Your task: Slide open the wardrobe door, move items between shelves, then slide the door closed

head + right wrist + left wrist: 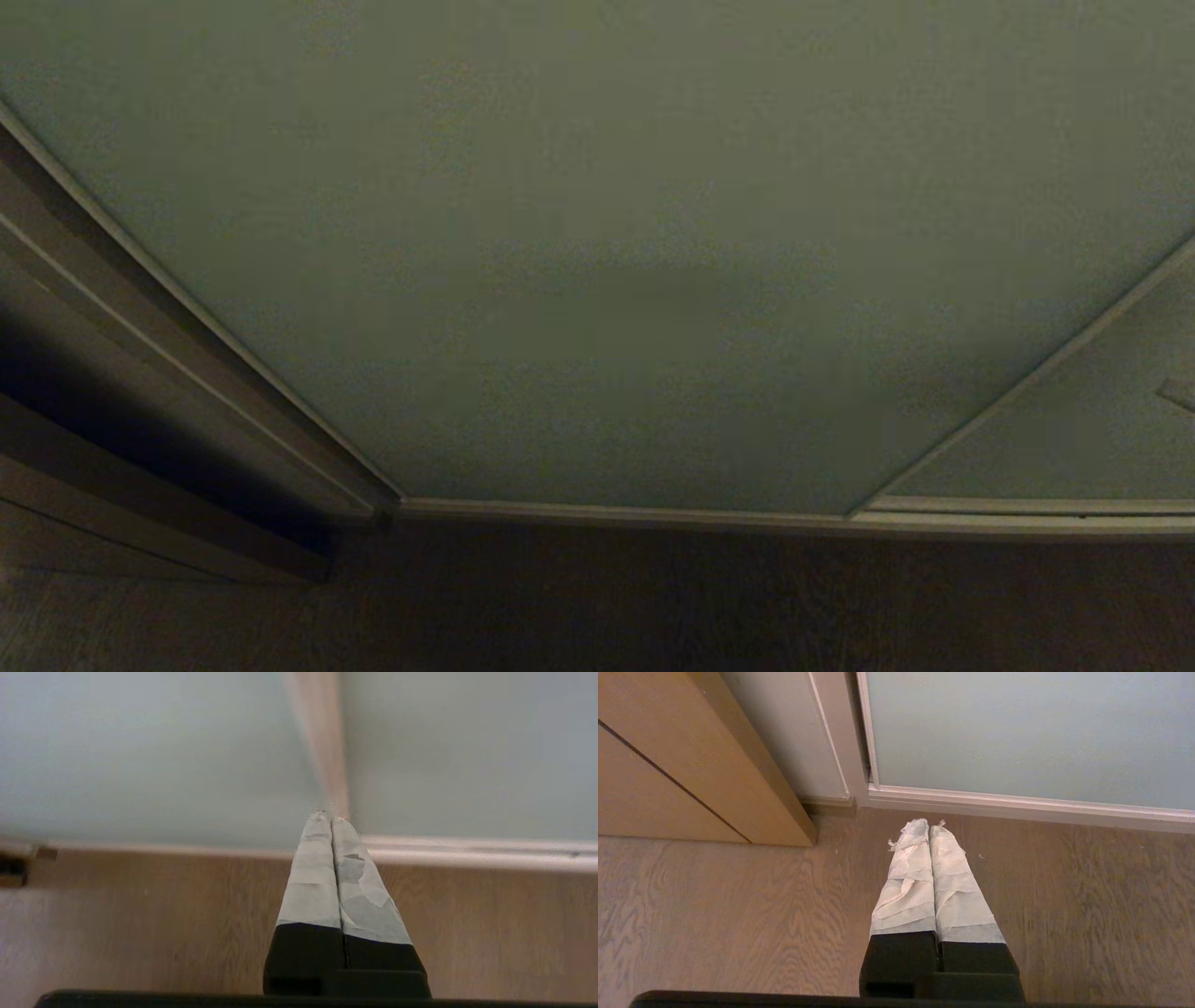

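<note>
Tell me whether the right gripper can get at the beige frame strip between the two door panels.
Probably yes. The right gripper, shut, points at the beige frame strip of the sliding wardrobe door, and nothing shows between them; whether it touches cannot be told.

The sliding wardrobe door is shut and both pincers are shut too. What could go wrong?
1. The sliding wardrobe door looks flat and smooth, with no handle showing, so a push might just slip.
2. The right pincer points at the thin beige frame; it might wedge or scrape there.
3. The left pincer hangs low over the wooden floor, too far to help.
</note>
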